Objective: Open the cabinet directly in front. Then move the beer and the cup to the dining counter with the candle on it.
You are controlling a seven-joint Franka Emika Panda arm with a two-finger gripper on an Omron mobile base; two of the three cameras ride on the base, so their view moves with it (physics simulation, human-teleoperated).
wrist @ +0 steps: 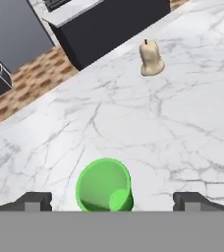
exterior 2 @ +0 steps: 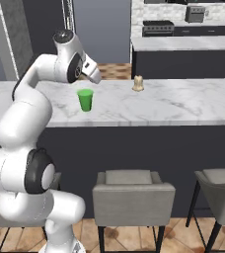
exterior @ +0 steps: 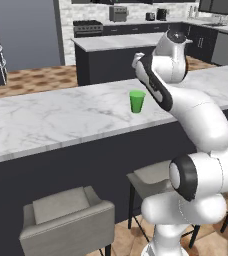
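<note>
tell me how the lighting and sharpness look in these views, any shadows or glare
Left base view: flat, even rendered light, no glare; the cup casts barely any shadow on the dining counter. Right base view: equally even, soft edges, the candle small and slightly blurry. Hand view: the cup is sharp between the open gripper tips, marble veins clear, no highlights.
</note>
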